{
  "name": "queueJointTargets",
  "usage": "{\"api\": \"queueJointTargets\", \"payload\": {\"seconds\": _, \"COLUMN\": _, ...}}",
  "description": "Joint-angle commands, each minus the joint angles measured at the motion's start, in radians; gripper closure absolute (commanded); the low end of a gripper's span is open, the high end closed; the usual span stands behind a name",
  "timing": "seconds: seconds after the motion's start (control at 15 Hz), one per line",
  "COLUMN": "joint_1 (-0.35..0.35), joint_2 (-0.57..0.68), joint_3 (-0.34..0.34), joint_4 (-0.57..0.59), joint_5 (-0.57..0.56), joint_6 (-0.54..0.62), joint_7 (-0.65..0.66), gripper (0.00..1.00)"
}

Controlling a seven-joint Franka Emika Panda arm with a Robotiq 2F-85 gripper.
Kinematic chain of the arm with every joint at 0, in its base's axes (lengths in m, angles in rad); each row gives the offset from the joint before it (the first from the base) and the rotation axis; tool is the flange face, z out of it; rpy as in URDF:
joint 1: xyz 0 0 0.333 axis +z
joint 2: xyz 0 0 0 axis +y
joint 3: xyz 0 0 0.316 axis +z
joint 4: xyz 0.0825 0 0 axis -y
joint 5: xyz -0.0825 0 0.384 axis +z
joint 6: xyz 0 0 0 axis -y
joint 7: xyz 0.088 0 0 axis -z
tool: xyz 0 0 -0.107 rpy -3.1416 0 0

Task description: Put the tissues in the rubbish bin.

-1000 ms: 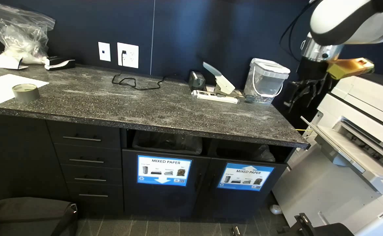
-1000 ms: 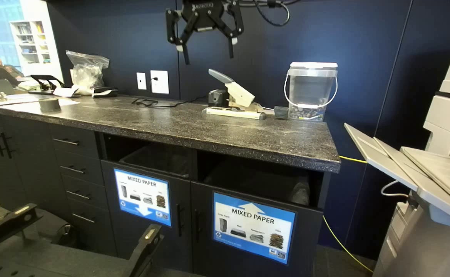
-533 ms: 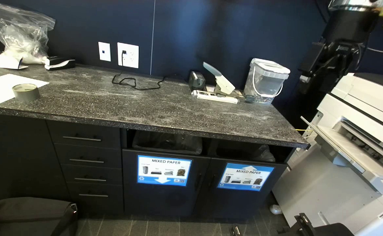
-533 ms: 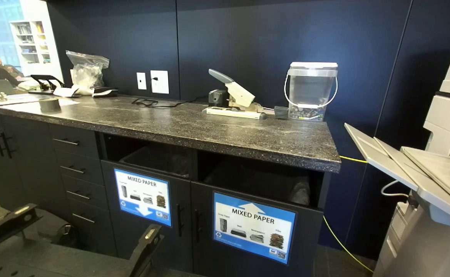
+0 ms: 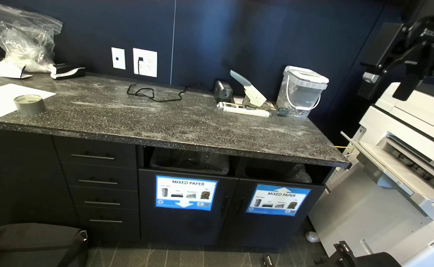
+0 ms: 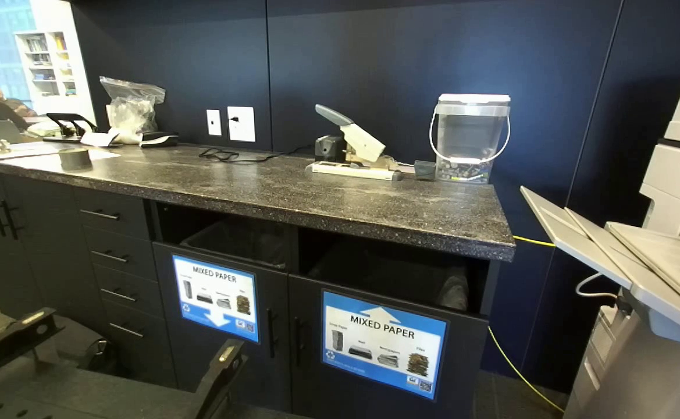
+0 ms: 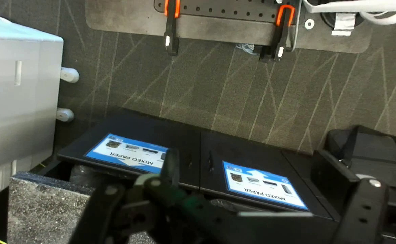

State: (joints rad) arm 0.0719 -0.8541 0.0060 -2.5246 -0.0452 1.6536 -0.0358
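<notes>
Speckled countertop [image 5: 187, 120] stands before a dark wall [image 5: 217, 37], with the gripper [image 5: 385, 91] empty, its fingers [image 7: 171, 169] spread, well above the rubbish bin [image 5: 270, 202], which shows beyond them in the wrist view; no tissues can be identified, so their place and bearing remain undetermined.

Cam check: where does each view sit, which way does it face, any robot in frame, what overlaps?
Wrist view: on the wrist, looking down at the floor and bin fronts; the open gripper enters from below.
In an exterior view: in front of the counter, looking down on it; gripper at upper right.
In an exterior view: in front, shallow angle toward the stapler and bucket; no arm shows.
Shared: bin fronts in all three; stapler and bucket in both exterior views.
</notes>
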Motion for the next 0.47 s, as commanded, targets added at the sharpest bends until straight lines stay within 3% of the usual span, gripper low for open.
{"api": "queueJointTargets", "payload": {"seconds": 0.0, "joint_1": -0.012, "joint_2": -0.01, "joint_3": 0.013, "joint_4": 0.001, "joint_5": 0.003, "joint_6": -0.026, "joint_7": 0.02, "gripper": 0.0}}
{"api": "queueJointTargets", "payload": {"seconds": 0.4, "joint_1": -0.028, "joint_2": -0.03, "joint_3": 0.028, "joint_4": -0.008, "joint_5": 0.001, "joint_6": -0.055, "joint_7": 0.057, "gripper": 0.0}}
